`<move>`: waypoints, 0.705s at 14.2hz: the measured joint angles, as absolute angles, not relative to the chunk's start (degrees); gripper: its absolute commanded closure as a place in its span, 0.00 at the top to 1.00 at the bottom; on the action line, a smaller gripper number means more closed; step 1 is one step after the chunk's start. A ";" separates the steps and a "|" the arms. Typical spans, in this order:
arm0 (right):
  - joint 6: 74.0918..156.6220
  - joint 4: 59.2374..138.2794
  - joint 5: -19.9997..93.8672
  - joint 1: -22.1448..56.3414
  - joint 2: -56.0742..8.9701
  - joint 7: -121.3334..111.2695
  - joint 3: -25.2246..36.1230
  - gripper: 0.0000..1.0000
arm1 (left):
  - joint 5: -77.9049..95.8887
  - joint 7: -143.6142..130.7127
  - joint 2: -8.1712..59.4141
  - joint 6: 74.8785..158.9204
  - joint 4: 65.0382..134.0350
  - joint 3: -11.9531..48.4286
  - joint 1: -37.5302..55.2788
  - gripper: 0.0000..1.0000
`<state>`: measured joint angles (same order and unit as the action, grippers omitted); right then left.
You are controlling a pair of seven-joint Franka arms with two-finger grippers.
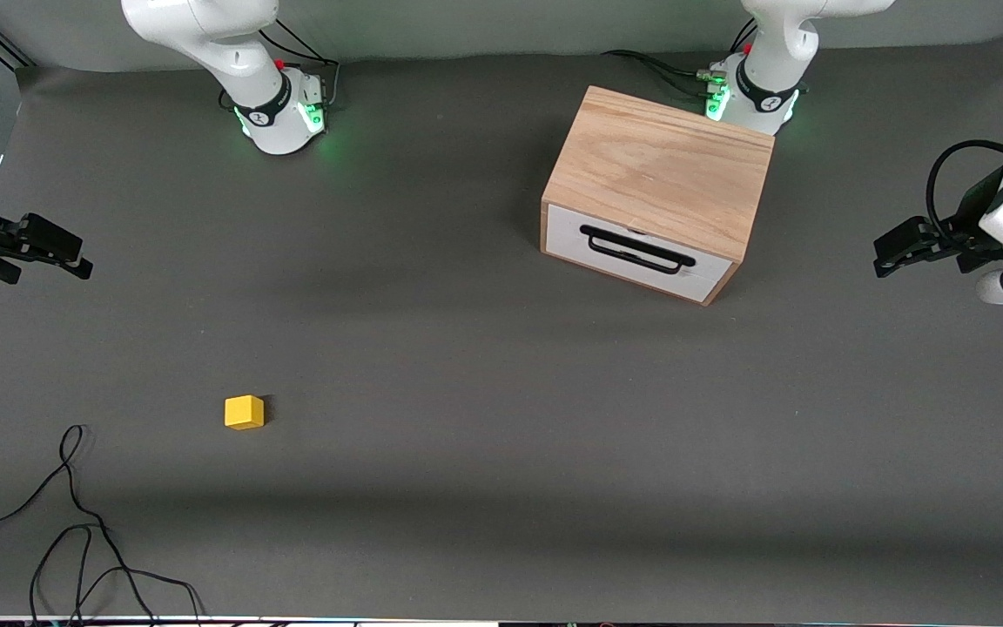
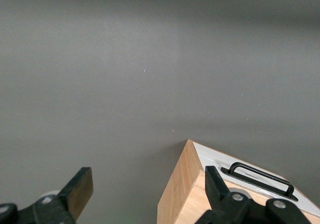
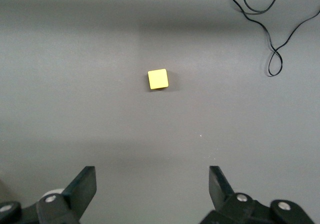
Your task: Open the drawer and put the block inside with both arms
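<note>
The light wooden cabinet [image 1: 658,165] stands near the left arm's base, its drawer [image 1: 636,252] shut, white front and black wire handle [image 1: 636,250] facing the front camera. The cabinet's corner [image 2: 187,189] and handle [image 2: 262,179] show in the left wrist view. The yellow block [image 1: 245,412] lies on the mat toward the right arm's end, nearer the front camera; it also shows in the right wrist view [image 3: 158,78]. My left gripper [image 1: 889,252] is open and empty, up in the air at the left arm's end. My right gripper [image 1: 75,261] is open and empty, up at the right arm's end.
A grey mat [image 1: 467,392] covers the table. Loose black cables [image 1: 75,531] lie at the front corner on the right arm's end, also in the right wrist view [image 3: 270,38]. The arm bases [image 1: 279,113] stand along the back edge.
</note>
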<state>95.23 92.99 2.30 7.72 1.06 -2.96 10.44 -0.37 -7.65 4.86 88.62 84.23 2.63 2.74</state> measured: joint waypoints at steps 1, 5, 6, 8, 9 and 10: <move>95.16 92.99 2.30 7.72 1.06 -2.96 10.43 1.00 | -0.37 -7.65 4.87 88.63 84.24 2.63 2.73 1.00; 94.56 92.99 2.30 7.72 1.06 -2.90 10.26 1.00 | -0.37 -7.65 4.86 88.62 84.24 2.62 2.70 1.00; 94.53 92.99 2.30 7.72 1.06 -2.89 10.21 1.00 | -0.37 -7.65 4.86 88.56 84.24 2.62 2.70 1.00; 94.50 93.01 2.30 7.73 0.96 -2.89 10.04 1.00 | -0.37 -7.65 4.86 88.46 84.24 2.62 2.70 1.00; 94.50 93.01 2.30 7.74 0.78 -2.88 10.00 1.00 | -0.37 -7.65 4.86 88.39 84.24 2.62 2.70 1.00; 94.52 93.01 2.30 7.74 0.56 -2.88 10.00 1.00 | -0.37 -7.65 4.86 88.33 84.25 2.62 2.70 1.00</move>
